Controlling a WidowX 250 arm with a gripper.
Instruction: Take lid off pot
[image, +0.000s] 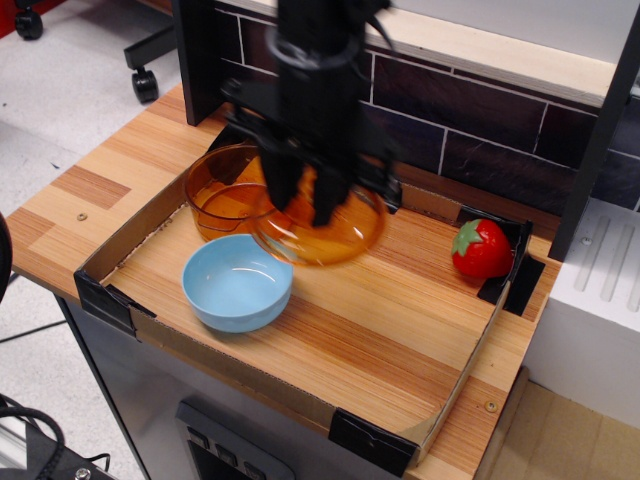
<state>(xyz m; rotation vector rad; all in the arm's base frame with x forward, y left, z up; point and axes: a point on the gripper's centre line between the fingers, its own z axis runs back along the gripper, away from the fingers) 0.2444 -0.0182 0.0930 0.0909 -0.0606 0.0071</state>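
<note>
lid (325, 232): amber, translucent, domed | end effector (303, 210) pinching its knob | pot (222, 192) uncovered

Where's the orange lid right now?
The lid hangs in the gripper above the tray's middle, just right of the open pot and behind the blue bowl, well left of the strawberry.

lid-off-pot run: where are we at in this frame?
Done: the lid is off the pot, which sits open at the tray's back left. In hand: the gripper holds the lid by its centre, in the air to the pot's right, above the wood beside the blue bowl. The image is motion-blurred. Left: set the lid down and release; bare wood lies between the bowl and the strawberry.
</note>
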